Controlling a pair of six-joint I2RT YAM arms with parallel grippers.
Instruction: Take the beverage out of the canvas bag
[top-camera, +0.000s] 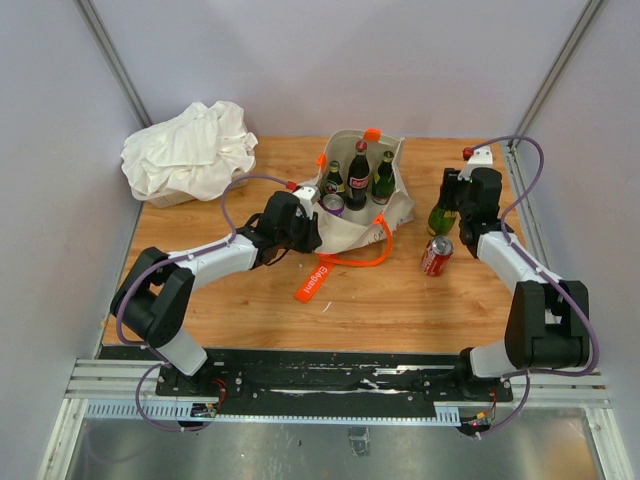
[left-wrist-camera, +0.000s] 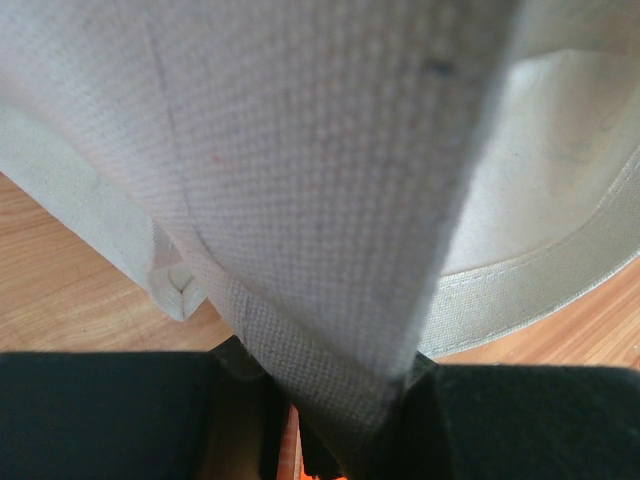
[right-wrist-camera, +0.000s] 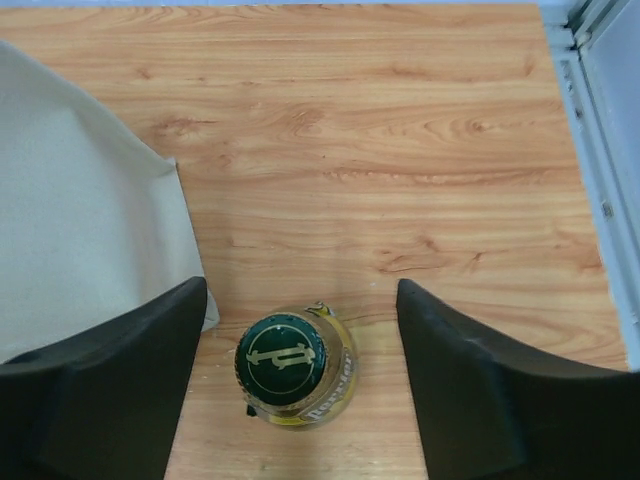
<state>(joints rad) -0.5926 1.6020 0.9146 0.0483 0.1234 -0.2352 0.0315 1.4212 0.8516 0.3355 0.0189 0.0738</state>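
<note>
Seen from above, a beige canvas bag (top-camera: 392, 205) with orange strap handles sits open near the back middle of a wooden table (top-camera: 260, 300). Inside it, 3 glass bottles (top-camera: 358, 175) stand upright in a row, with a purple-topped can (top-camera: 333, 205) just in front of them. The left gripper (left-wrist-camera: 335, 405) is clenched on the bag's near left edge, and its wrist view shows a fold of the woven fabric pinched between its black fingers. To the right of the bag, outside it, a green bottle (right-wrist-camera: 293, 365) with a green cap stands upright on the wood. The right gripper (right-wrist-camera: 300, 290) is spread wide, 1 finger on each side of that bottle, touching neither. A red can (top-camera: 437, 256) stands upright just in front of the green bottle. A white cloth bundle (top-camera: 190, 150) sits at the table's back left corner, well apart from the bag.
</note>
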